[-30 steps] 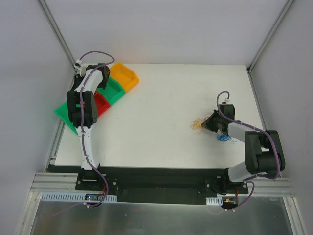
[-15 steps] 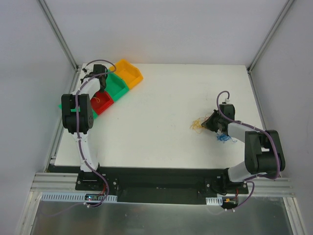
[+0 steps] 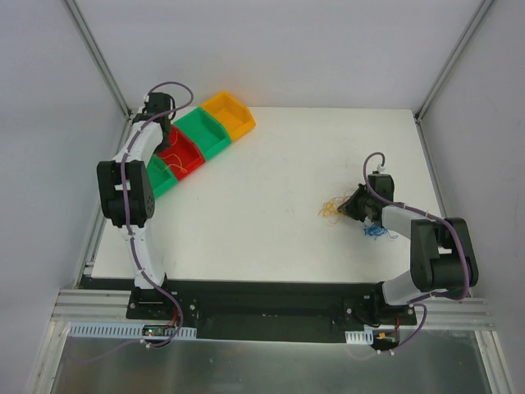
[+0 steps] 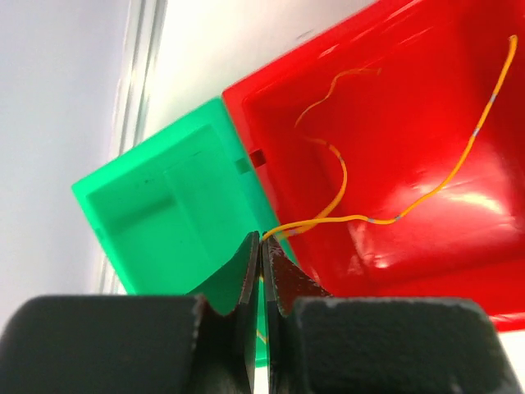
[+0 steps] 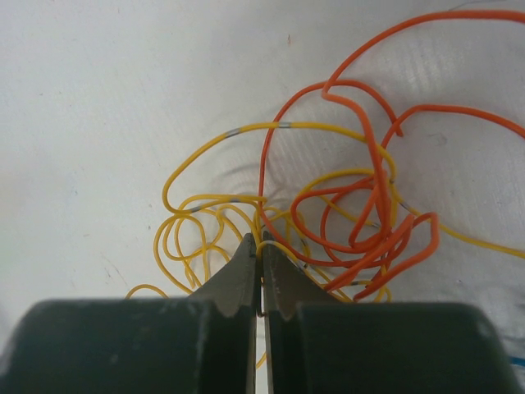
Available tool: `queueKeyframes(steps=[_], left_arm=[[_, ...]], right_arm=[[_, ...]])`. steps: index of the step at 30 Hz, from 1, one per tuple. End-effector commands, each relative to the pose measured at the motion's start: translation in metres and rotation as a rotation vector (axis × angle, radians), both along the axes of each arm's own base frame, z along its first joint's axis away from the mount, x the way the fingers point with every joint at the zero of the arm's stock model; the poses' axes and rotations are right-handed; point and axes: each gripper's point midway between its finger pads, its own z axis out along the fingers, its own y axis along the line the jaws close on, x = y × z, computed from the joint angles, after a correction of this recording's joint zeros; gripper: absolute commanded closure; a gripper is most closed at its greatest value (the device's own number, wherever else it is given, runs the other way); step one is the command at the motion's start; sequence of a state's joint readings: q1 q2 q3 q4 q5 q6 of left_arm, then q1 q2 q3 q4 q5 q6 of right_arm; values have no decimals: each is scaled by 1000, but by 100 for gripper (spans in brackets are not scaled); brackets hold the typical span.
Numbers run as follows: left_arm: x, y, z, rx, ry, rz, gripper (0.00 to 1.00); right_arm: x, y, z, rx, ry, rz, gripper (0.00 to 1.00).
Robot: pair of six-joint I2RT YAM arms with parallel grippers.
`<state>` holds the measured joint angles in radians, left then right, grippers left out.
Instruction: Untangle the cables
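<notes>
Worryingly, left fingers (image 4: 253,264) clenched on a wire (image 4: 361,217) lying ahead in the red bin (image 4: 459,123) may drag it out; right fingers (image 5: 248,267) pinching a strand (image 5: 275,245) may tighten the clump (image 5: 361,222).

Cables (image 5: 380,185) orange and yellow, grey-banded; red bin (image 4: 394,107), green bin (image 4: 164,197); white table (image 3: 279,180)

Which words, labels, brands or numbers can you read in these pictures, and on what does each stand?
None readable.
The red bin, green bin, wires and table carry no print.
The small parts by the arm bases are too small to tell.
</notes>
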<state>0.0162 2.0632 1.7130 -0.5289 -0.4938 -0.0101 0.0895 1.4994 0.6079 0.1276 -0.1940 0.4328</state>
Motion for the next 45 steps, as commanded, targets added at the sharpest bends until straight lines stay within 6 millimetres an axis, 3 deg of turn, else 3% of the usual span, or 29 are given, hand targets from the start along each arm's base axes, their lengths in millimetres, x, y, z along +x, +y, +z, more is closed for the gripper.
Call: queueKeyframes(steps=[1, 7, 13, 20, 22, 27, 31, 32, 34, 38, 41, 45], left_arm=[[17, -22, 59, -240, -174, -32, 100], [20, -40, 56, -515, -165, -88, 100], [19, -41, 42, -537, -84, -59, 100], [16, -21, 12, -427, -14, 1, 100], [19, -19, 4, -418, -3, 9, 100], [42, -37, -18, -532, -8, -11, 100], [51, -36, -19, -542, -35, 35, 100], [52, -33, -18, -534, -41, 41, 99], [54, -30, -17, -529, -49, 37, 87], [46, -38, 12, -569, -89, 14, 57], [33, -48, 39, -603, -128, -19, 51], [15, -63, 70, -648, -164, -85, 50]], right_arm=[[7, 3, 4, 1, -16, 10, 100], [7, 3, 6, 3, -19, 11, 100], [8, 2, 9, 2, -28, 14, 100], [7, 3, 7, 5, -20, 15, 100], [8, 4, 8, 5, -27, 16, 100], [8, 4, 9, 8, -27, 17, 100], [7, 5, 8, 9, -25, 21, 100], [8, 4, 8, 7, -26, 18, 100], [8, 6, 9, 12, -27, 24, 100], [8, 6, 7, 14, -22, 24, 100], [9, 7, 9, 18, -27, 27, 100], [9, 8, 12, 17, -35, 32, 100]])
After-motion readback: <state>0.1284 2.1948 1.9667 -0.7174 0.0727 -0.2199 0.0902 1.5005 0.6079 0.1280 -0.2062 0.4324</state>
